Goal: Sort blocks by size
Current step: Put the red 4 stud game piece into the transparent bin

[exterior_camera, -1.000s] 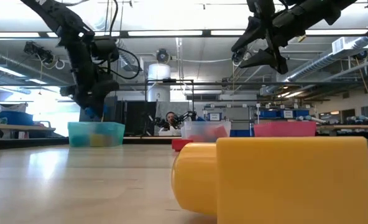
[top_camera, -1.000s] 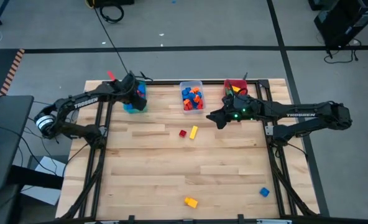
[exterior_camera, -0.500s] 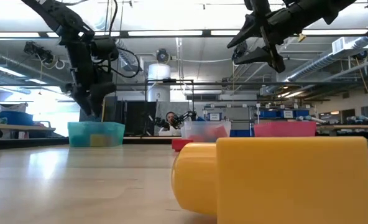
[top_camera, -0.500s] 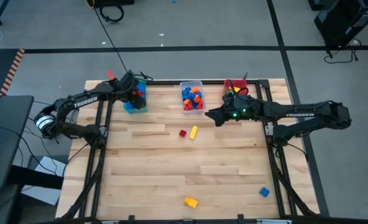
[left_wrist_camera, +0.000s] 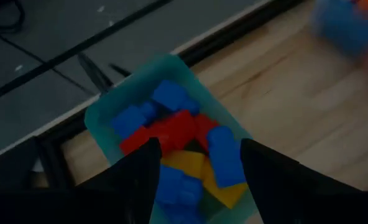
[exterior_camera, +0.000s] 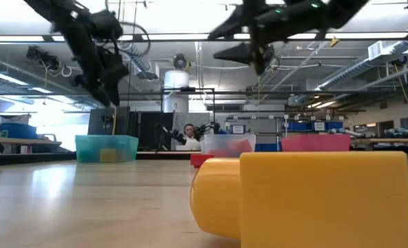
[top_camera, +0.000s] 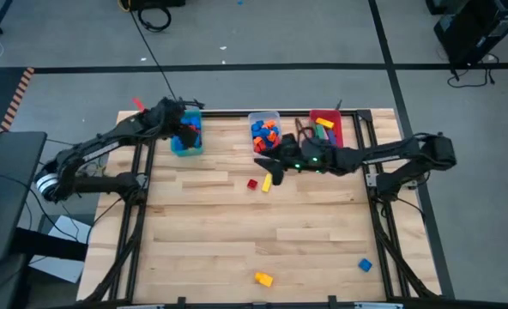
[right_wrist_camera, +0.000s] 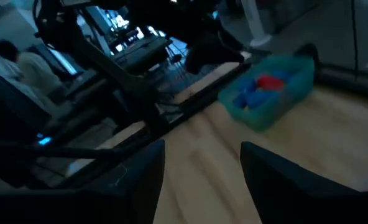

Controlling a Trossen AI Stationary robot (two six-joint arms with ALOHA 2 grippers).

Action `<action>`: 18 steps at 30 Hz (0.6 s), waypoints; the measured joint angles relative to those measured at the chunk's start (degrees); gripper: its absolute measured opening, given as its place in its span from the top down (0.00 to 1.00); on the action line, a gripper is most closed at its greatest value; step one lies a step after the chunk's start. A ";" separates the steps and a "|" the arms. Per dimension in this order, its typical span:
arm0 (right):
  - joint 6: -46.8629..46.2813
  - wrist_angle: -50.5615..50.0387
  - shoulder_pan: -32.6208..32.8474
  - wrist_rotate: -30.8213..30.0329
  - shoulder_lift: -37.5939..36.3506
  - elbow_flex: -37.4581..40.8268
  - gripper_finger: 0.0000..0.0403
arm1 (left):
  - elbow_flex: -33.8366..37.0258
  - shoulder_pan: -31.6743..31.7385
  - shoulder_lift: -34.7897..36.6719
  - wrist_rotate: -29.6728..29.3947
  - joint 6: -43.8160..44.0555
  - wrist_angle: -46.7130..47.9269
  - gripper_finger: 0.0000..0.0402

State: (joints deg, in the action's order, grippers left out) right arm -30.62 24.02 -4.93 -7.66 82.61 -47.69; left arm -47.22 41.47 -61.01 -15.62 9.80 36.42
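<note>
My left gripper hangs open and empty over the teal bin. In the left wrist view its fingers stand to either side of the blue, red and yellow blocks in that bin. My right gripper is open and empty in the air, just on the far side of a yellow block and a small red block that lie on the table. In the low view it is high above the table. A yellow block and a blue block lie near the front edge.
A clear bin of blue and orange blocks and a red bin with green and yellow blocks stand along the far edge. The front yellow block fills the low view. A person sits beyond the table.
My right gripper has swung toward the table's left edge, from beside the red bin to in front of the clear bin, just on the far side of the yellow and red blocks. My left gripper has risen a little over the teal bin. No block on the table has moved.
</note>
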 joint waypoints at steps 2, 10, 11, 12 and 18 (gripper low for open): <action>3.41 -3.45 0.27 -0.16 2.92 -5.31 0.44 | 1.48 -1.00 3.61 0.00 1.17 -0.47 0.43; 9.96 -45.71 0.28 -0.17 17.04 -33.64 0.38 | 10.59 -8.68 16.32 0.92 7.96 -9.57 0.43; 9.91 -50.47 0.26 -0.17 19.11 -36.92 0.36 | 11.45 -9.66 17.22 1.40 8.71 -10.49 0.43; 9.91 -54.15 0.24 -0.12 21.02 -39.81 0.34 | 12.10 -10.60 17.97 1.57 9.51 -10.74 0.43; 10.82 -68.10 1.11 1.06 31.05 -50.90 0.25 | 13.72 -14.87 19.14 2.64 13.38 -10.59 0.43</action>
State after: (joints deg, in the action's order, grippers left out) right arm -19.79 -44.08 -3.82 -6.60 113.66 -98.58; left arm -33.50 26.60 -41.87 -12.98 23.19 25.82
